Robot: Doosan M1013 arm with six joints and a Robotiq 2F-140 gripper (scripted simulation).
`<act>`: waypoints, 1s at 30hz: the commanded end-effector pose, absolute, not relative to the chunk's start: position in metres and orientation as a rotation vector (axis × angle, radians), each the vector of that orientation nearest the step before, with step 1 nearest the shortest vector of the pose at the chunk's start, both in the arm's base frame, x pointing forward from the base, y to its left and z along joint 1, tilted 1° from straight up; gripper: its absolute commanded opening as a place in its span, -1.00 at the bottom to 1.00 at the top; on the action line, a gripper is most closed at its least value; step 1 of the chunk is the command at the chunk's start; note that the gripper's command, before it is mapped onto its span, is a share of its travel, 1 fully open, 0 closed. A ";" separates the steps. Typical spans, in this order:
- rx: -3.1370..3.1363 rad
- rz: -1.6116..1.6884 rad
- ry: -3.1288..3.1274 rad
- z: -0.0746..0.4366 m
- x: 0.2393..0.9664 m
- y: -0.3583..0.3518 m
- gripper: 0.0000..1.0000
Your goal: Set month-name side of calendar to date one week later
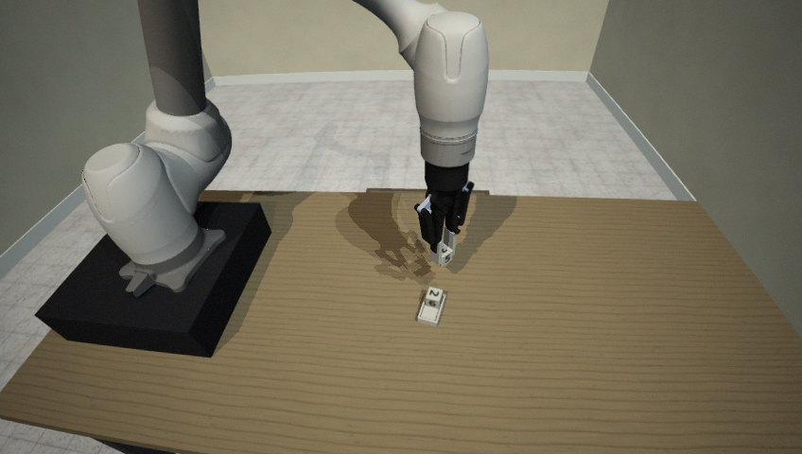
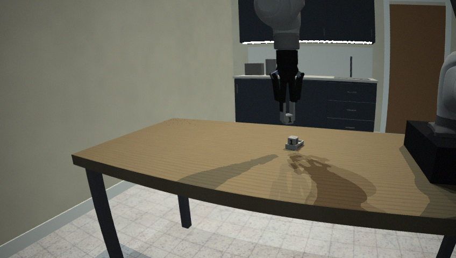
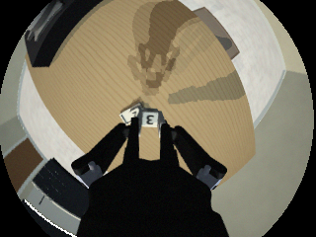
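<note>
My gripper is shut on a white cube, held in the air beyond the tray from the top view. The held cube has a 3 on top in the wrist view, a 5 facing the top camera and a 1 facing the exterior camera. The other cube sits in the half of the white tray nearer the exterior camera. It has a 2 on top and a 1 towards the exterior camera; its digit towards the top camera looks like 6 or 9. The tray's other half is empty.
The tray stands on the wooden table. The arm's black base block is at the left in the top view. Kitchen cabinets stand beyond the table in the exterior view.
</note>
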State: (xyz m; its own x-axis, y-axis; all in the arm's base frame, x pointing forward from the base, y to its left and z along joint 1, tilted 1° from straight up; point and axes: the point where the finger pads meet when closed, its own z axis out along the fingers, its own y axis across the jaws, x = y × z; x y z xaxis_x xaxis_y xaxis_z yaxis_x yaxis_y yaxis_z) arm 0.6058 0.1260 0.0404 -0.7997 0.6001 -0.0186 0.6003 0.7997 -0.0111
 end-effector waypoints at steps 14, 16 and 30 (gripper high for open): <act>0.125 -0.015 3.133 0.036 0.606 0.172 -0.49; 0.125 -0.015 3.133 0.036 0.606 0.172 -0.49; 0.124 -0.015 3.133 0.034 0.606 0.172 -0.49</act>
